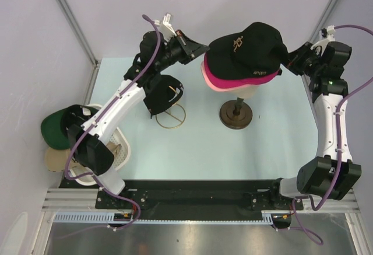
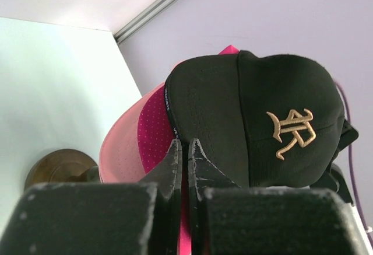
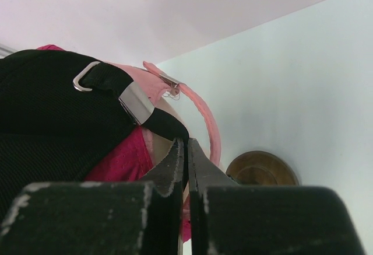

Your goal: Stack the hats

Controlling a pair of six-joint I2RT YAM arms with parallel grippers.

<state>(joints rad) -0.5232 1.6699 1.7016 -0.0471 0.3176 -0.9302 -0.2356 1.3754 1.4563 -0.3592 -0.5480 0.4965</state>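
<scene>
Left hand [image 2: 185, 150], closed, partly hides magenta cap [image 2: 152, 132].

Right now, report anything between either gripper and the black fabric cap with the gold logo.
Nothing visible: the left gripper is shut at the brim of the black cap, the right gripper at its back strap.

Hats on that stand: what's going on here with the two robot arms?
A black cap sits on a magenta cap and a pink cap, stacked on the mannequin head. The left gripper is shut at the stack's brim side, the right gripper shut by the back strap; whether either pinches fabric is unclear. A green cap and a tan cap lie at the left, unstacked.
</scene>
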